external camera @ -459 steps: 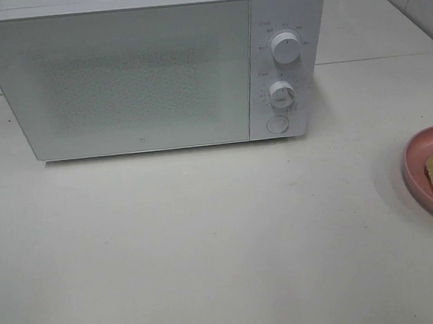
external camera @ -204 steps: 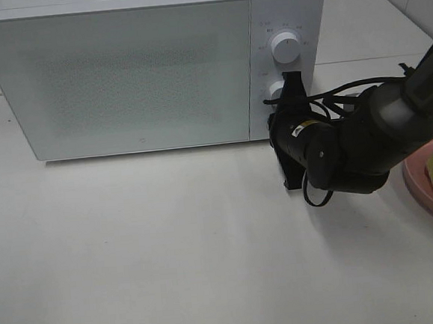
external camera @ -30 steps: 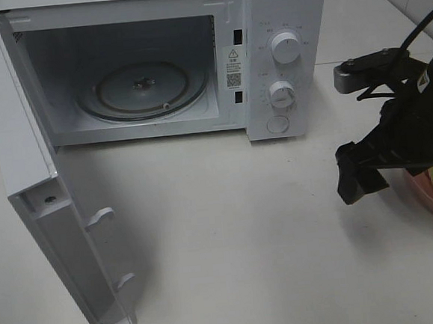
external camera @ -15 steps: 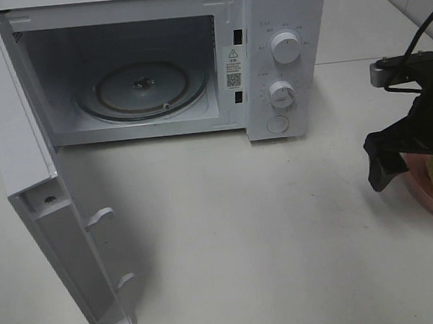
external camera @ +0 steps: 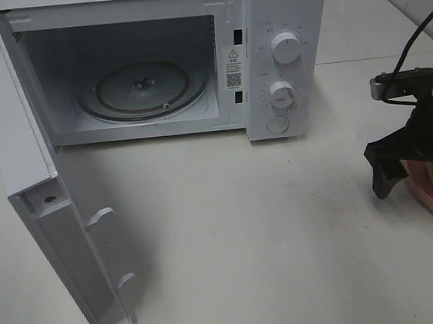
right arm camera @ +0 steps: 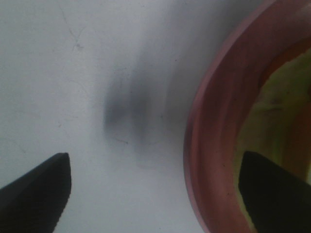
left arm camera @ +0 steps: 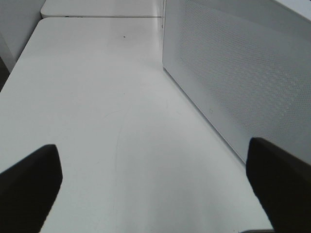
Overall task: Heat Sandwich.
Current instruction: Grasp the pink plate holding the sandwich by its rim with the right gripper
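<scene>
Already the white microwave oven [external camera: 280, 22] is standing open, and the right end effector [right arm camera: 155, 194], spread wide and empty, is hovering at the round pink plate [right arm camera: 214, 126] where the small white-bread sandwich [right arm camera: 274, 107] is lying ungrasped.

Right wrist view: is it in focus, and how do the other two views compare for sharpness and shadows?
Right wrist view: blurred throughout; the plate rim is soft, the sandwich a yellow-green smear, a smudged shadow on the table. Left wrist view: sharper, the door shows its dot pattern clearly. Exterior high view: sharp, even light, a soft shadow beside the door.
</scene>
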You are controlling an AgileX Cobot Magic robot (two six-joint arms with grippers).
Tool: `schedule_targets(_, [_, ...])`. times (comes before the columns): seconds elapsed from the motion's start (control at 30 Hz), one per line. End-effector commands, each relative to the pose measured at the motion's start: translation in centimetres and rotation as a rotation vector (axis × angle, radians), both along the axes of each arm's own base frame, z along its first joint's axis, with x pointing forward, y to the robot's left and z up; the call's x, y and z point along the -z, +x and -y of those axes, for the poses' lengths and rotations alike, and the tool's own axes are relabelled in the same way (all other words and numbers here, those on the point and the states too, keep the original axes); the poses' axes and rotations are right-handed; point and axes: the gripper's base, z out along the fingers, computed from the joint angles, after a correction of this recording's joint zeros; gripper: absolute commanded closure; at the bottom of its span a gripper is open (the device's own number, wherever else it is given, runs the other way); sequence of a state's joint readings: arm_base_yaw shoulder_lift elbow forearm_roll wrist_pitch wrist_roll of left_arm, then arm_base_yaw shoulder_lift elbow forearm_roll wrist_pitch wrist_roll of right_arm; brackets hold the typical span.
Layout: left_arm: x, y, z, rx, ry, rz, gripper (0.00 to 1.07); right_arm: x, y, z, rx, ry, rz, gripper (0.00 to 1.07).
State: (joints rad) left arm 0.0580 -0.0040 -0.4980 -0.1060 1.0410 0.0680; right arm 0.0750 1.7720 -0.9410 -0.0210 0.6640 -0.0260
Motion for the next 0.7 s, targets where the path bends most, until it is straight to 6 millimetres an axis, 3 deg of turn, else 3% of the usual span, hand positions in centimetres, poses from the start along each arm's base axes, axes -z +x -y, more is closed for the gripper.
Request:
schedule_targets(0.03, [0.1,-0.3,0.0,0.000,-0.002,0.028,0.09,0.8,0.5,0.2,-0.013,-0.004,0.000,0.19])
schedule_targets(0.27, [0.1,-0.3,0.0,0.000,-0.002,0.028,0.09,2.5,0.8,0.2,-0.017,-0.005,-0.021,0.21])
schedule_targets(0.5, [0.1,-0.3,0.0,0.000,-0.002,0.028,0.09,2.9,0.8,0.2,-0.028,-0.007,-0.036,0.24])
schedule_targets(0.6, [0.1,-0.3,0.0,0.000,-0.002,0.028,0.09,2.9,0.7,0.2,-0.033,-0.007,-0.044,0.29])
schedule_targets(0.67, [0.1,-0.3,0.0,0.000,-0.002,0.028,0.09,2.9,0.7,0.2,-0.038,-0.009,-0.043,0.36])
schedule_targets(0.7, [0.1,-0.3,0.0,0.000,-0.002,0.028,0.09,2.9,0.7,0.2,-0.042,-0.014,-0.043,0.45])
